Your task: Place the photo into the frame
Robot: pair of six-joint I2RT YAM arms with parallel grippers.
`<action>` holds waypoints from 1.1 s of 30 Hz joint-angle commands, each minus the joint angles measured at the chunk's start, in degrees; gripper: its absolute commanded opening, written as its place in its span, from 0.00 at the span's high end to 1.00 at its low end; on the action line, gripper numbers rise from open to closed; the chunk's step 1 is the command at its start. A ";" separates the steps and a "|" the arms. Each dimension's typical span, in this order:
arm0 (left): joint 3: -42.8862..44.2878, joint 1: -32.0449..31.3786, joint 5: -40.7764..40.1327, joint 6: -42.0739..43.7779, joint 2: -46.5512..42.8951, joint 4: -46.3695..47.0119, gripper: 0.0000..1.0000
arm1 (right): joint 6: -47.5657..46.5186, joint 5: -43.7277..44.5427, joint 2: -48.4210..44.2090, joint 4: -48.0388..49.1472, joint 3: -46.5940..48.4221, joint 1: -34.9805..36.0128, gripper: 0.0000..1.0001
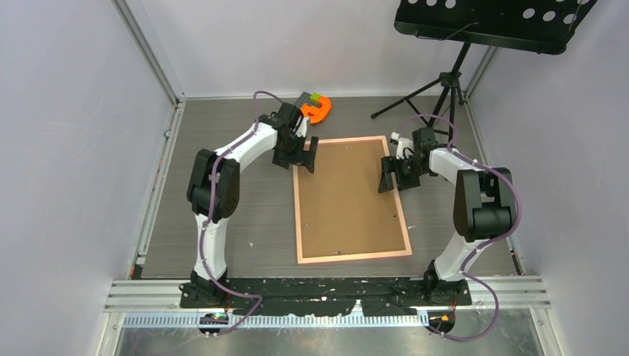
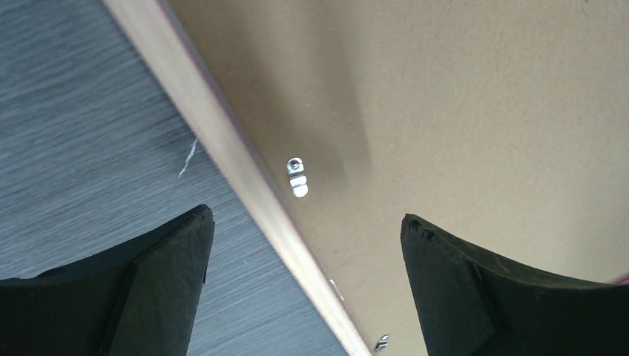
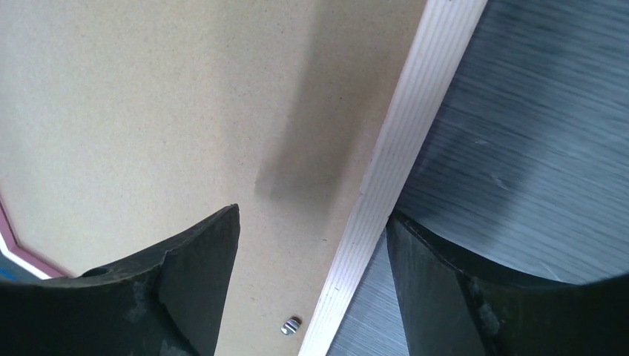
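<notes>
Pink frame (image 1: 354,256) flat on table (image 1: 256,222), brown backing board (image 1: 348,200) filling it

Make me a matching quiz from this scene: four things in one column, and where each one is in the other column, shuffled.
Things:
1. left pincer
2. right pincer
3. orange object
4. music stand

Places:
A. far right corner
B. straddling the right edge of the frame
C. just beyond the frame's far end
D. straddling the frame's left edge

Pairs: 1-D, 2-B, 3-C, 4-A
</notes>
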 commanded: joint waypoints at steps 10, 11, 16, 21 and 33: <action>-3.05 0.19 -4.10 1.26 -2.45 -2.24 0.17 | 0.32 -5.79 -1.53 -1.00 -1.00 3.41 0.22; -2.83 0.37 -4.28 1.32 -2.17 -2.34 0.19 | 0.32 -5.83 -1.32 -1.01 -0.97 3.42 0.23; -0.69 0.75 -4.61 1.34 0.31 -3.65 0.25 | 0.32 -6.05 -1.31 -0.85 -0.94 3.45 0.23; 0.89 0.96 -6.25 1.51 1.92 -3.72 0.33 | 0.29 -6.28 -1.26 -0.73 -1.21 3.40 0.23; 2.79 1.28 -7.55 1.32 4.89 -3.06 0.47 | 0.17 -7.06 -0.72 -0.62 -1.23 3.30 0.24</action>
